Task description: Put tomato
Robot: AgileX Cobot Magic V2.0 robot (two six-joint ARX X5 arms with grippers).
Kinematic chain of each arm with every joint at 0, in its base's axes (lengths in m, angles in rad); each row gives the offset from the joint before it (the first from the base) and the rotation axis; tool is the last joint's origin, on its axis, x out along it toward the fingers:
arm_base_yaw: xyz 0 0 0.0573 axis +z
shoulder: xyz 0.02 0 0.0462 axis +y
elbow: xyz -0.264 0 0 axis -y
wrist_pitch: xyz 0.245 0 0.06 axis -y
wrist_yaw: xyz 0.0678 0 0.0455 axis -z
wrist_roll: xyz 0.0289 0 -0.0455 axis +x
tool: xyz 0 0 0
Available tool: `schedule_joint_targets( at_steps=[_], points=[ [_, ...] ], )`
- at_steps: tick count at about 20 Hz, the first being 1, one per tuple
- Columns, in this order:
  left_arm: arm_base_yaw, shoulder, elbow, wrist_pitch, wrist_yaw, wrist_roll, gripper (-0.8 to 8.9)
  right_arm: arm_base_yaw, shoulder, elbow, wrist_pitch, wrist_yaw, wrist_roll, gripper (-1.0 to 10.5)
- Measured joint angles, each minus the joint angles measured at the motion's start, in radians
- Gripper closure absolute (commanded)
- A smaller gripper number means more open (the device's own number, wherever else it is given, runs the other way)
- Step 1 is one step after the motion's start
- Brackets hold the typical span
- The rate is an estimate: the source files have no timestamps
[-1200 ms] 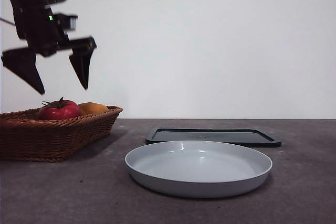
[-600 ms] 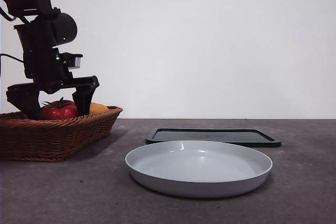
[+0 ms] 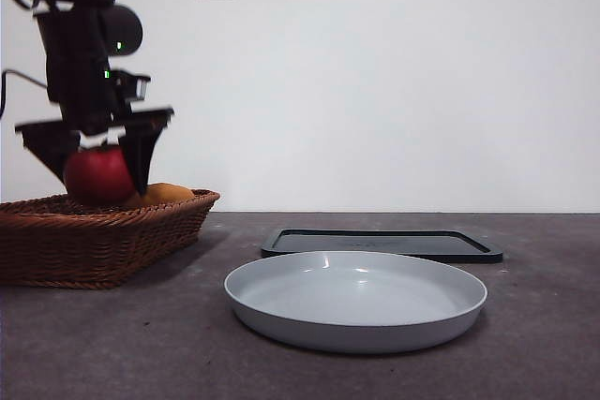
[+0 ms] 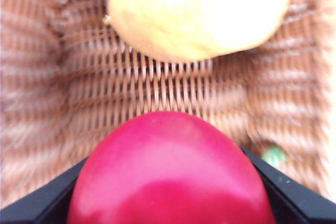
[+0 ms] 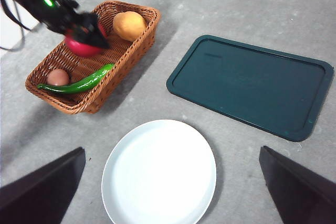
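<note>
Lifting: the tomato (image 3: 97, 175) is held between the jaws of the left gripper (image 3: 94, 161), just above the basket (image 3: 103, 241) at far left.
Next: carriage rightward to the plate (image 3: 356, 302) is judged needed — the task names no goal.
Changed: the tomato sat in the basket half a second ago; now it is raised.
Right gripper (image 5: 173, 192): spread wide, waiting high — nothing held.

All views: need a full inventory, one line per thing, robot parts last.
glossy round red tomato: 1, red, held above the basket
woven wicker basket: 1, brown, far left of the table
orange-yellow rounded fruit: 1, in the basket
long green chili pepper: 1, in the basket
small brown egg-like item: 1, in the basket
round shallow plate: 1, grey-white, table centre
flat rectangular tray: 1, dark green, behind the plate
left gripper: shut on the tomato
right gripper: open, waiting high off to the right
</note>
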Motion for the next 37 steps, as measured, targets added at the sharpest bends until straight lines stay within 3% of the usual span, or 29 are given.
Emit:
schedule_joint_targets(
  at_steps=[3, 7, 15, 20, 26, 35, 37],
  points=[
    [-0.047, -0.001, 0.113, -0.217, 0.0, -0.003, 5.29, 0.0, 0.0, 0.0, 0.0, 0.0, 0.0, 2.3],
    [-0.17, -0.002, 0.126, -0.317, 0.0, -0.004, 5.3, 0.0, 0.0, 0.0, 0.0, 0.0, 0.0, 2.3],
    [-0.517, -0.002, 0.126, -0.208, 0.001, -0.014, 5.34, 0.0, 0.0, 0.0, 0.0, 0.0, 0.0, 2.3],
    [-0.644, 0.047, 0.126, -0.198, 0.001, -0.041, 5.34, 0.0, 0.0, 0.0, 0.0, 0.0, 0.0, 2.3],
    [-0.712, 0.171, 0.126, -0.181, 0.001, -0.051, 5.34, 0.0, 0.0, 0.0, 0.0, 0.0, 0.0, 2.3],
    [-0.714, 0.215, 0.126, -0.151, 0.001, -0.052, 5.33, 0.0, 0.0, 0.0, 0.0, 0.0, 0.0, 2.3],
    [-0.714, 0.215, 0.126, -0.153, 0.001, -0.052, 4.49, 0.0, 0.0, 0.0, 0.0, 0.0, 0.0, 2.3]
  ],
)
